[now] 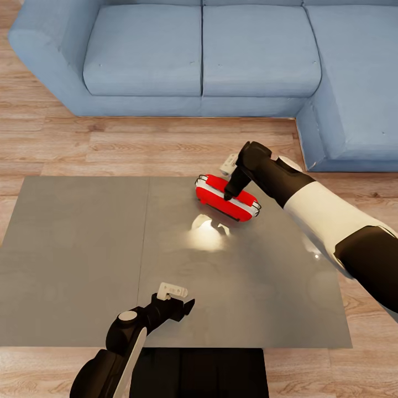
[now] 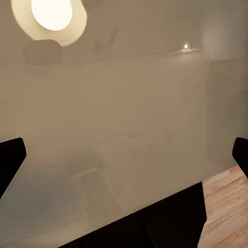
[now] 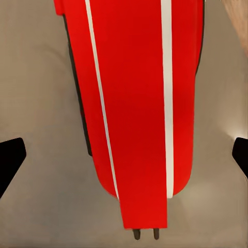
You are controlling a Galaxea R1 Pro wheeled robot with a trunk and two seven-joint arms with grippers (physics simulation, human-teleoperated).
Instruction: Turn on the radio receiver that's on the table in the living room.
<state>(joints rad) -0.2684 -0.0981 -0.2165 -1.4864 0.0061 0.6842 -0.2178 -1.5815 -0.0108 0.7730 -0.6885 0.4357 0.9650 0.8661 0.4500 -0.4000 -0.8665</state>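
While lying on the table (image 1: 83, 249) — radio receiver (image 1: 218, 200), unlabelled, under wide right claw (image 1: 228, 194)

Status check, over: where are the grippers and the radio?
Right gripper open, directly above radio. Left gripper open, over table's near edge. Nothing in the way.

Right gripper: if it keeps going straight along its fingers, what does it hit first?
Most likely the radio receiver: the right gripper points down at its red top, open fingers either side. Remaining gap unclear.
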